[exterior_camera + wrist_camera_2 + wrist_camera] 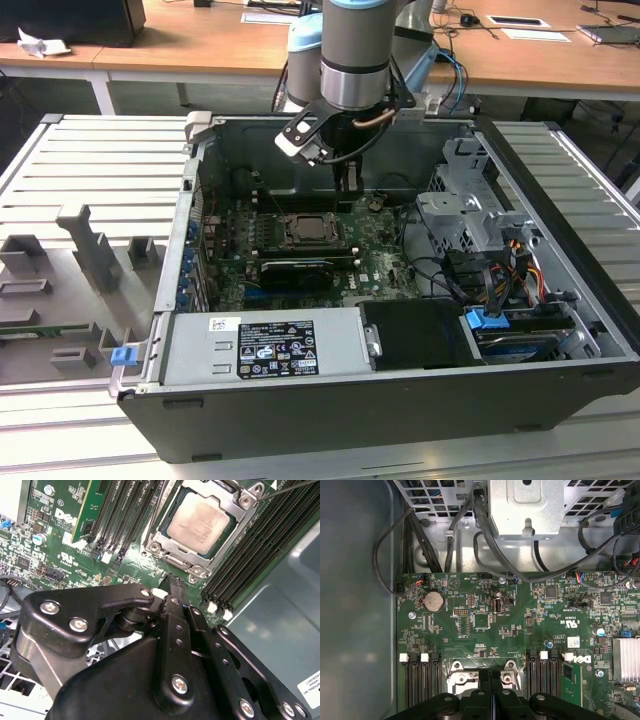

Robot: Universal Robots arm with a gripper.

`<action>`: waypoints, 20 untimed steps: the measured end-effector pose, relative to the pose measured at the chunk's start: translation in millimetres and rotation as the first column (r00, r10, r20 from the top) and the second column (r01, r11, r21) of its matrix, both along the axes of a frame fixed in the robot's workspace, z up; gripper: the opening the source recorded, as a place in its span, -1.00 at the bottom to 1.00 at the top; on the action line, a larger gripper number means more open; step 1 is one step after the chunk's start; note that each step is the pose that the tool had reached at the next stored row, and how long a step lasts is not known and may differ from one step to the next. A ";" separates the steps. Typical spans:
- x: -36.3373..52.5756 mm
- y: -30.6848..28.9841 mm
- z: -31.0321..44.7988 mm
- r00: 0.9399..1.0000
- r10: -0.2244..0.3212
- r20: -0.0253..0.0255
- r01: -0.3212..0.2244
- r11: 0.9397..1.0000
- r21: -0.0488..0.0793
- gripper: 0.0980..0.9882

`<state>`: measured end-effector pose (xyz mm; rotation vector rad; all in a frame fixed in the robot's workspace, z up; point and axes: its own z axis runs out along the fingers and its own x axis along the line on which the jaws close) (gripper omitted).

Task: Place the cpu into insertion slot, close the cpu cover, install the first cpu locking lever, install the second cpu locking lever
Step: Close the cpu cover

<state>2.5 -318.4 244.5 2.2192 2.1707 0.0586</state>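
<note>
Over the open computer case [350, 410] in the exterior view, the arm [355, 60] reached down from above. Its hand [348, 182] hung inside the case above the green board [380, 255], not touching it. One insertion slot [309, 230] sat in the board, near the hand and a little toward the exterior view's left of it, the two apart. One grey power supply [265, 345] filled the near side of the case. One drive cage [465, 215] stood at the exterior view's right. The case lay on a ribbed metal bench [90, 160], with several grey fixtures [90, 250] beside it.

Seen from the second wrist view, the hand [175, 582] had its two black fingers [175, 630] pressed together. Nothing was pinched between them and they touched nothing. One cpu [200, 522] lay flat in the slot, pale and square. One cpu cover [241, 517] lay down around it, and the chip showed through its cut-out middle. The fingertips pointed toward the socket's nearest corner, just beside it yet apart from the metal. Long black memory slots [120, 515] ran in a bank on each side of the socket.

From the first wrist view, the hand [492, 677] again showed its fingers closed, with only a thin seam between them. They hid the middle of the insertion slot [459, 678], whose silver rim showed on either side of them. Four white latch tabs [424, 657] capped the memory slots, two on each side of the socket. One coin battery [433, 601] and one finned heat sink [626, 657] sat on the board farther off.
</note>
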 end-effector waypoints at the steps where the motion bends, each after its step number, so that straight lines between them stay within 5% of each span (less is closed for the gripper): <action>1: -0.5 0.0 0.0 1.000 0.000 0.000 0.000 1.000 0.000 -0.98; 20: -8.2 0.0 -0.8 1.000 0.000 0.000 0.000 1.000 0.000 -0.98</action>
